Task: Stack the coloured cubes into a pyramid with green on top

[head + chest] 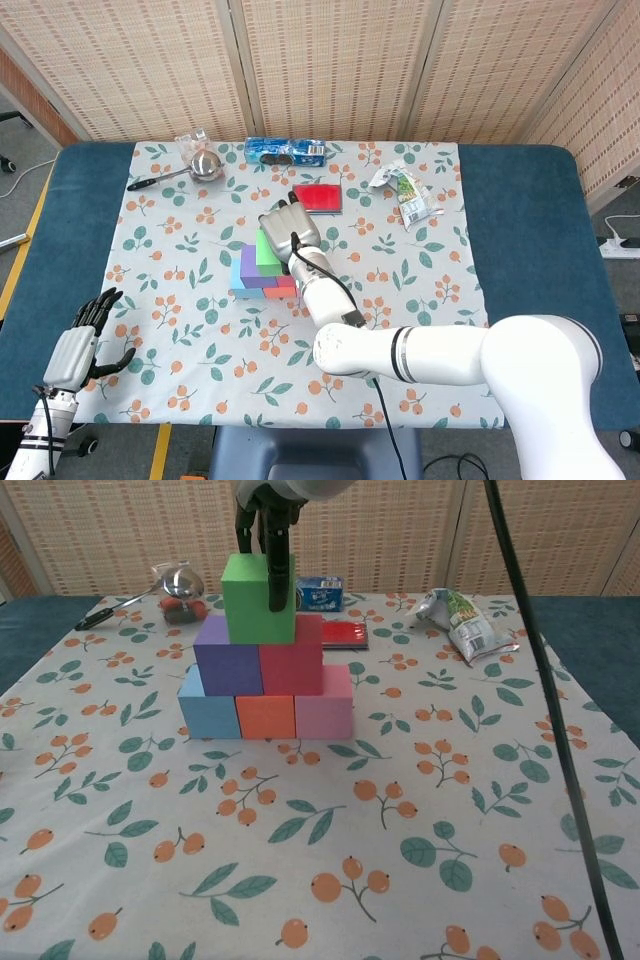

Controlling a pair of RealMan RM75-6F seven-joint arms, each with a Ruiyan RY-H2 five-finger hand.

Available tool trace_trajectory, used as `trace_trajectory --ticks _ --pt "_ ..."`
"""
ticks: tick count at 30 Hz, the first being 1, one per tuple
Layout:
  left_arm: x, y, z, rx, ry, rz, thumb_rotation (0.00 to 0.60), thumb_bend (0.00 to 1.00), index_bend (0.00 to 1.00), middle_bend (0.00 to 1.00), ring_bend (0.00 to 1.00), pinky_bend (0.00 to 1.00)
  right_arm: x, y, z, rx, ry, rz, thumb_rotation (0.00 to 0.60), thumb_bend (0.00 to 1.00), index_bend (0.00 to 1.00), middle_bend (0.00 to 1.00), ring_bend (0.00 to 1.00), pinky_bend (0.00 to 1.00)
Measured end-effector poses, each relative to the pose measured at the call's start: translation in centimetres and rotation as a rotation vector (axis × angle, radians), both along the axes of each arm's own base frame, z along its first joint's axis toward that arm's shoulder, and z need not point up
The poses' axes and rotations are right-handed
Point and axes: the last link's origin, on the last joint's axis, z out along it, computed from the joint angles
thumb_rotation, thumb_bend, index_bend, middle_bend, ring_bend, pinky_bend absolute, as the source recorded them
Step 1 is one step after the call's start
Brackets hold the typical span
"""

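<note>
Under my right hand the green cube tops the pyramid, my fingers resting against it. Below them sit purple, red, blue, orange, pink. My left hand hangs spread, holding nothing.

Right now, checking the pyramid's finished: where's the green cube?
The green cube tops the pyramid mid-table, resting on the purple cube and red cube, with the right hand touching it.
</note>
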Motion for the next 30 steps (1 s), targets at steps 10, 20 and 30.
trace_trajectory --ticks 10,20,30 --pt "0.0 0.01 -0.08 -0.002 -0.006 -0.001 0.6 0.31 0.0 0.0 0.0 0.0 0.04 0.03 0.01 0.003 -0.017 0.003 0.6 0.03 0.01 0.3 0.02 0.0" --pt "-0.08 0.01 -0.1 -0.002 -0.007 -0.002 0.6 0.31 0.0 0.0 0.0 0.0 0.1 0.16 -0.05 0.002 -0.024 0.012 0.6 0.0 0.0 0.23 0.0 0.0" --pt "0.09 0.4 0.16 -0.011 0.015 -0.021 0.6 0.31 0.0 0.0 0.0 0.0 0.3 0.63 0.76 0.01 -0.054 0.019 0.6 0.0 0.0 0.1 0.0 0.0"
